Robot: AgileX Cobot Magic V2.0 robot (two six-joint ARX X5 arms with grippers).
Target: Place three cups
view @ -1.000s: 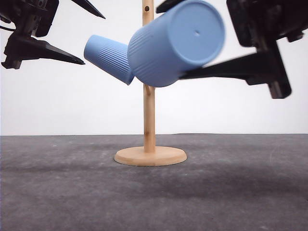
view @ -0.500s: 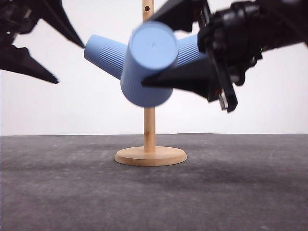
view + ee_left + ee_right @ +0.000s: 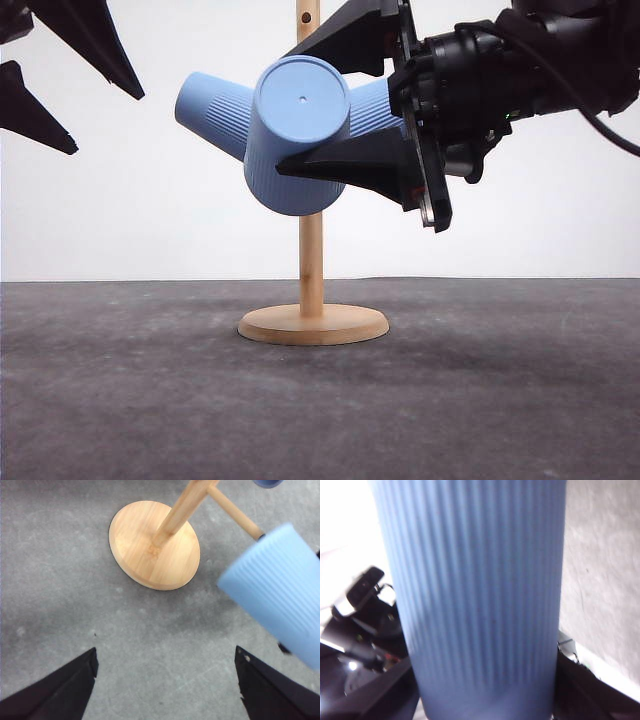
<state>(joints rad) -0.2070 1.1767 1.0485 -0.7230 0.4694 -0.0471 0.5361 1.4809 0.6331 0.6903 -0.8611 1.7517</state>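
Note:
Three light-blue ribbed cups show in the front view. One cup [image 3: 213, 108] hangs tilted on the left side of the wooden peg stand [image 3: 312, 324]. A second cup [image 3: 375, 103] sits at the stand's right, partly hidden behind my right arm. The third cup [image 3: 296, 140] is in front of the post, base toward the camera, and my right gripper [image 3: 283, 112] is shut on it. The same cup [image 3: 480, 595] looms close in the right wrist view. In the left wrist view this cup [image 3: 280, 590] lies beside a bare peg tip [image 3: 257, 532]. My left gripper [image 3: 108, 125] is open at upper left.
The stand's round wooden base [image 3: 155, 545] rests on a dark grey mat [image 3: 140, 400]. In the left wrist view the open left gripper [image 3: 165, 652] hovers over bare mat in front of the base. A white wall stands behind the table.
My right gripper has turned the held cup so its base faces the camera and carried it left, in front of the post. The left gripper has pulled back to the left.

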